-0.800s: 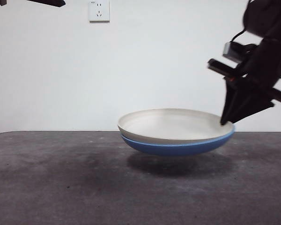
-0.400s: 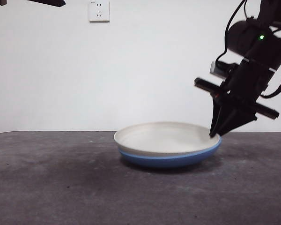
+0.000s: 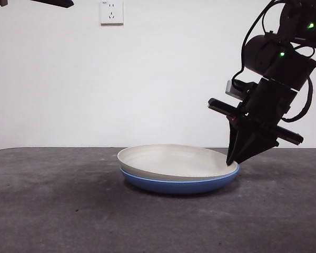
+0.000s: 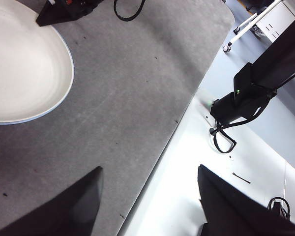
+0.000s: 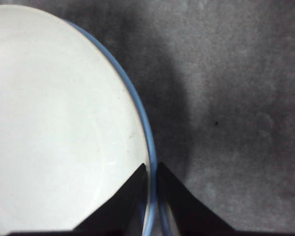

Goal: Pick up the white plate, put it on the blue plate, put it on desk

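The cream-white plate [image 3: 171,159] lies nested in the blue plate [image 3: 179,186], and the stack rests on the grey desk [image 3: 52,211]. My right gripper [image 3: 232,162] comes down from the upper right and is shut on the stack's right rim. In the right wrist view its jaws [image 5: 152,169] straddle the rim, one over the white plate [image 5: 54,123], the other outside the blue plate [image 5: 141,115]. My left gripper [image 4: 150,172] hangs open and empty, high over the desk's edge. From there the white plate [image 4: 19,64] and the right gripper [image 4: 46,17] show far off.
A wall socket [image 3: 111,11] sits high on the white wall behind. The left arm shows only as a black tip [image 3: 50,2] at the top left corner. The left wrist view shows the desk's edge [image 4: 179,123] and a black arm base [image 4: 241,96] beyond it.
The right gripper has come down and to the left with the stacked plates. They hung above the desk a second ago and now rest on it.
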Robot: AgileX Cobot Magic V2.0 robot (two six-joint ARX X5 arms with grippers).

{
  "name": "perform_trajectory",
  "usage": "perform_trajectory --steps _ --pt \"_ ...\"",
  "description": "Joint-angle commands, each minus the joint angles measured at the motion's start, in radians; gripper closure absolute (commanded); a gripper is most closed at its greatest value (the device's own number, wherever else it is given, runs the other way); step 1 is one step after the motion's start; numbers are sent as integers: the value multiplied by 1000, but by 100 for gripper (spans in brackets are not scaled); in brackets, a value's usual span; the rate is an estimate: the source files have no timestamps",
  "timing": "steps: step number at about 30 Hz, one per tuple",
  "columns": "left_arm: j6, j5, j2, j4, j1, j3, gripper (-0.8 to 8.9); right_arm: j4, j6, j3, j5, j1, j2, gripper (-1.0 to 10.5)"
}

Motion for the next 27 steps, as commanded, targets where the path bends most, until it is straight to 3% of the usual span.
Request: perform_trajectory --steps 1,6,11,22,27 --pt "12 5 3 10 -5 10 505 11 11 23 7 9 19 936" --pt "12 5 3 10 -5 10 504 10 11 23 9 10 19 921" --pt "12 5 3 10 -5 10 504 11 11 23 10 18 19 744" --pt "12 5 3 10 -5 10 504 -3 -1 24 52 13 -105 721" --pt "13 5 3 11 -5 10 504 -77 -74 24 44 10 -267 721"
